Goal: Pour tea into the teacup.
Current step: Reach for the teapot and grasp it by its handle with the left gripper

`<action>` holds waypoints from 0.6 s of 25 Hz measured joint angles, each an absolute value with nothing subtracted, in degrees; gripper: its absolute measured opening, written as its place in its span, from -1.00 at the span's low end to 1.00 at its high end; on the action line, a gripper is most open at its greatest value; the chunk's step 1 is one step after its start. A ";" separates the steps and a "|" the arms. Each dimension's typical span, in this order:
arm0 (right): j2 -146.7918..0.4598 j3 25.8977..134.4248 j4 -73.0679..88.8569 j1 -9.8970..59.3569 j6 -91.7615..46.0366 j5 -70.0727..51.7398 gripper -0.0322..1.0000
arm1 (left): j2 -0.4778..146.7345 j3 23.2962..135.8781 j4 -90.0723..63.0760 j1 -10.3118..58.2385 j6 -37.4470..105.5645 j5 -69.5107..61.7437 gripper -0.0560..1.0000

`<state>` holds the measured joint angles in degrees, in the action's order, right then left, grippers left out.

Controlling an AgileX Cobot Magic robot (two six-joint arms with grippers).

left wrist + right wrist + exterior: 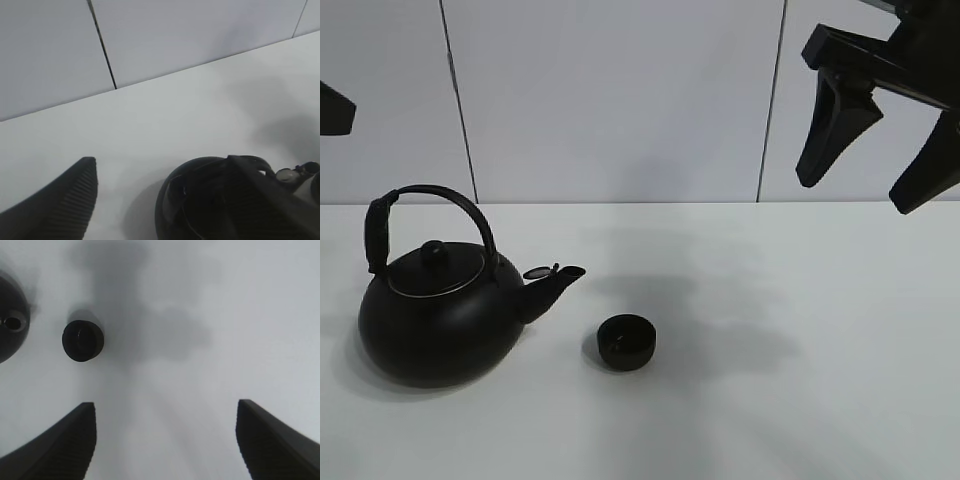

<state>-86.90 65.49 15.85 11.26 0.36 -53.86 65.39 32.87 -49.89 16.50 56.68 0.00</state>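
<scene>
The small black teacup stands on the white table, just right of the spout of the black kettle. No tea shows anywhere. My right gripper hangs open high above the table's right side, with nothing between its fingers. In the right wrist view the teacup lies well beyond the open right gripper, and the kettle shows at the edge. My left gripper is open beside and above the kettle, holding nothing; one finger overlaps the kettle in that view.
The white table runs to a panelled grey wall at the back. A dark tip of the left arm shows at the left edge, above the kettle's arched handle.
</scene>
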 joint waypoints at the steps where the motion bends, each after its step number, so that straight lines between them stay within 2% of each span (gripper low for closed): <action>1: -86.90 65.49 15.85 11.26 0.36 -53.86 0.10 | 65.40 32.39 -49.93 16.50 56.47 0.73 0.06; 12: -86.90 65.49 15.85 11.26 0.36 -52.69 0.10 | 65.23 31.77 -50.26 16.50 39.95 8.57 0.04; 15: -86.90 65.49 15.85 11.26 0.36 -52.53 0.10 | 65.23 31.12 -46.05 17.27 36.37 13.15 0.04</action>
<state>-86.90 65.49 15.85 11.26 0.36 -52.53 65.23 31.12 -46.05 17.27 36.37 13.15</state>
